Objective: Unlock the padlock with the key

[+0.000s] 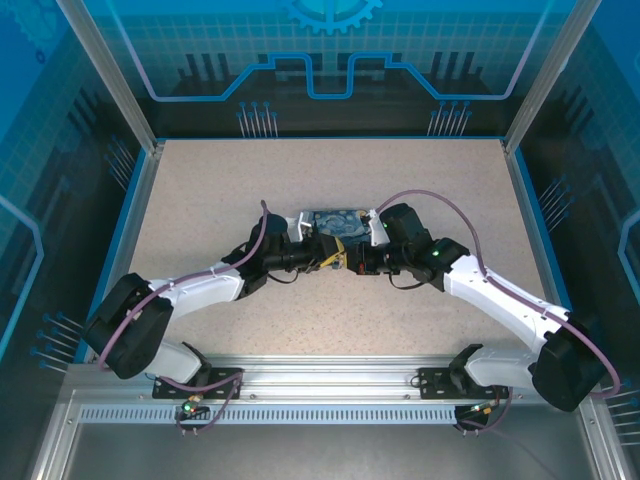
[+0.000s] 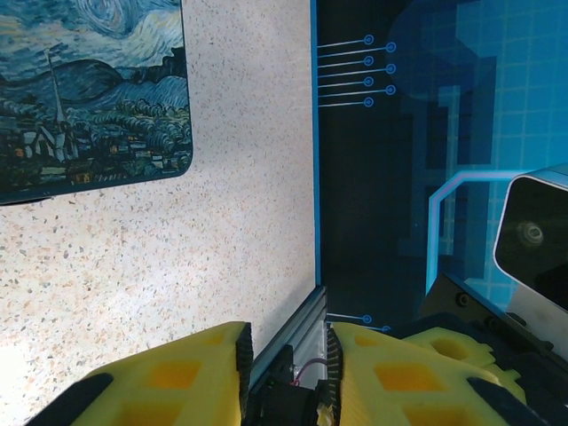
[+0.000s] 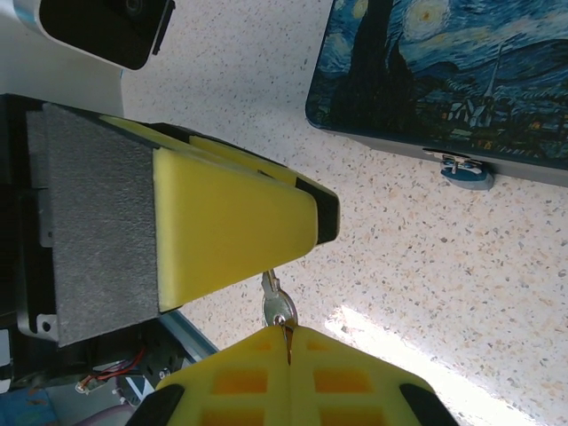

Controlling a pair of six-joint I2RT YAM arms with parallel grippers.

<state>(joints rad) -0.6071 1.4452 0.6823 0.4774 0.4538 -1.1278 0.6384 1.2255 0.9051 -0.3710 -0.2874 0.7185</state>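
My right gripper is shut on the key, a small silvery piece pinched by its head. The key's blade points up and ends behind a yellow finger of my left gripper. The left gripper has its jaws apart, with only the table rail and a dark arm mount showing through the gap. A tiny silvery piece on a blue tab at the printed box's edge looks like the padlock, well clear of the key. Both grippers meet tip to tip just in front of the box.
The dark-blue Starry Night box lies flat on the speckled table. Blue enclosure walls border the table on the left, right and back. An aluminium rail runs along the near edge.
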